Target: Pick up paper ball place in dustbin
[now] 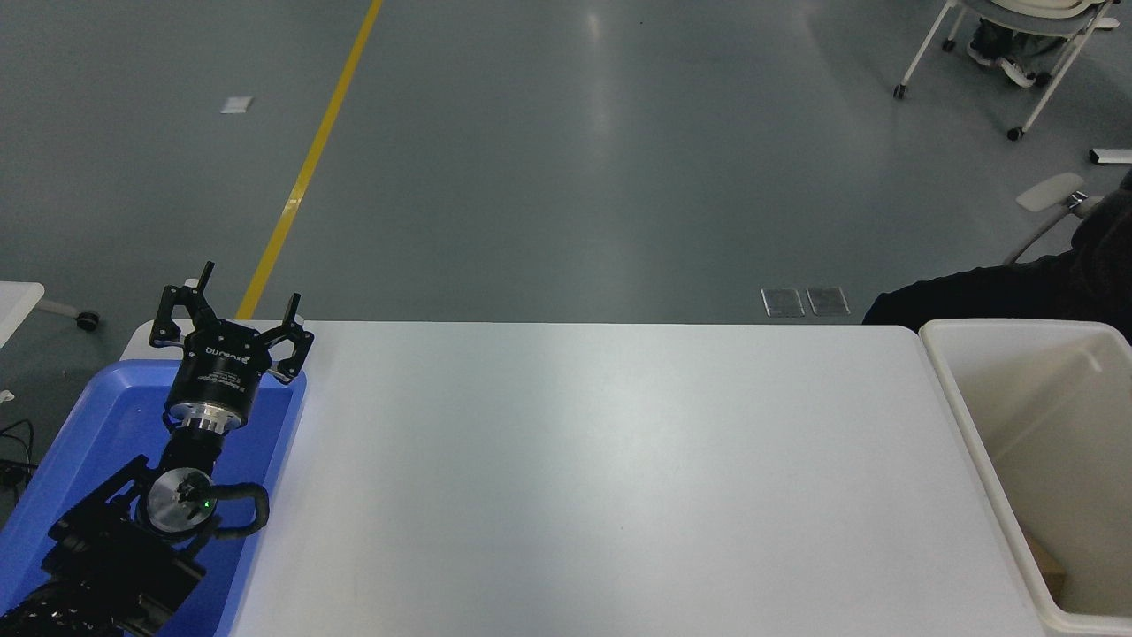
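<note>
The dustbin, a cream-white tub, stands at the table's right end, cut off by the picture's edge. The paper ball is out of view. A small tan piece lies low inside the dustbin; I cannot tell what it is. My right gripper and arm are out of view. My left gripper is open and empty, parked at the lower left over the blue tray.
A person's dark sleeve lies just beyond the table's far right corner, behind the dustbin. Wheeled chairs stand on the grey floor at the top right. A yellow floor line runs at the left.
</note>
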Controlling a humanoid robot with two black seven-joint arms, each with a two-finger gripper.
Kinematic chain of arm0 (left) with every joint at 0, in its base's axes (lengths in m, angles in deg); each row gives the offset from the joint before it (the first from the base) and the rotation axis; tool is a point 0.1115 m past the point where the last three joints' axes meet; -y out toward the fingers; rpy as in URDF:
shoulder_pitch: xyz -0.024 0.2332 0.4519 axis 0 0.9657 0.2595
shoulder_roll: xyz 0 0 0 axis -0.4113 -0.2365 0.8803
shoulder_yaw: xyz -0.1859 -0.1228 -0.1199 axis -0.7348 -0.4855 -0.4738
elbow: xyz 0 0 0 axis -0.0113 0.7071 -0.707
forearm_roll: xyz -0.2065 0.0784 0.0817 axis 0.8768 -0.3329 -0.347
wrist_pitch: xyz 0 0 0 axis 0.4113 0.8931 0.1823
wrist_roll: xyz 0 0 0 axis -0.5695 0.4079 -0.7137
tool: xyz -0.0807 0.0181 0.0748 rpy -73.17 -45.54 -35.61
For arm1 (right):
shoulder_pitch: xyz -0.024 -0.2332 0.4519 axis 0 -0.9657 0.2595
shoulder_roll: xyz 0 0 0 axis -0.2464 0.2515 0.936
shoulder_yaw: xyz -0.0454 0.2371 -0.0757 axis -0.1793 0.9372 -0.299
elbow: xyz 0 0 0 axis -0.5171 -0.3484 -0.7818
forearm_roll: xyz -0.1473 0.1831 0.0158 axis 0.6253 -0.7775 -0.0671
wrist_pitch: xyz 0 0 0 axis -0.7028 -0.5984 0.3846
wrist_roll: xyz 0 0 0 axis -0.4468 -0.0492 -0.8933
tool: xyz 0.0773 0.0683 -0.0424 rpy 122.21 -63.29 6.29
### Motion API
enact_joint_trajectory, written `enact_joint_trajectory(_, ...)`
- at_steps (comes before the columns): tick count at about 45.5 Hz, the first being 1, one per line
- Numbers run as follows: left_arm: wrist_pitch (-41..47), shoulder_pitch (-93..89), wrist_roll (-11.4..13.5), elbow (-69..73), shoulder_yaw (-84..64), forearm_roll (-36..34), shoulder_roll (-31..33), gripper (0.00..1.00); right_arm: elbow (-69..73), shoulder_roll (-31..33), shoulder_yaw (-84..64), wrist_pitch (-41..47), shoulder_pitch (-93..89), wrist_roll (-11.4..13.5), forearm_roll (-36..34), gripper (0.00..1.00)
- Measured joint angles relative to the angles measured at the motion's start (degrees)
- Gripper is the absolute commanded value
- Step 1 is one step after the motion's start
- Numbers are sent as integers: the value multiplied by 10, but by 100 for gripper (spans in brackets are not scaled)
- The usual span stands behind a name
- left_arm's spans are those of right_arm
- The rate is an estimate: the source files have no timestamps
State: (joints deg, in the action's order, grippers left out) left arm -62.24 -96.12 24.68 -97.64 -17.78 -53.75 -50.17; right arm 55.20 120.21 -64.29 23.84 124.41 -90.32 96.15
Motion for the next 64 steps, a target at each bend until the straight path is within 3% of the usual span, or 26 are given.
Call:
enact_joint_trajectory(17, 1, 1, 0, 0, 0, 0, 0, 100, -77, -108, 58, -58, -111, 1, -55, 1)
enact_joint_trajectory(18, 1, 1, 0, 0, 0, 0, 0, 100, -79, -111, 60, -61, -114, 1, -57, 23)
enact_joint_trajectory(19, 1, 1, 0, 0, -1, 0, 0, 100, -81, -113, 61, -62, -115, 1, -57, 67)
enact_joint_trajectory(20, 1, 1, 0, 0, -1, 0, 0, 100, -82, -115, 62, -63, -117, 1, -58, 100)
enact_joint_trajectory(36, 1, 1, 1, 0, -1, 0, 0, 100, -89, -114, 66, -66, -119, 0, -59, 100)
enact_joint_trajectory(44, 1, 0, 0, 0, 0, 0, 0, 100, -57, -85, 39, -49, -81, -1, -23, 100)
enact_joint_trajectory(56, -1, -1, -1, 0, 1, -1, 0, 100, 148, 27, -90, 12, 125, 0, 90, 100)
enact_joint_trajectory(64, -1, 0, -1, 0, 2, -1, 0, 100, 309, 45, -229, 77, 336, 0, 117, 100)
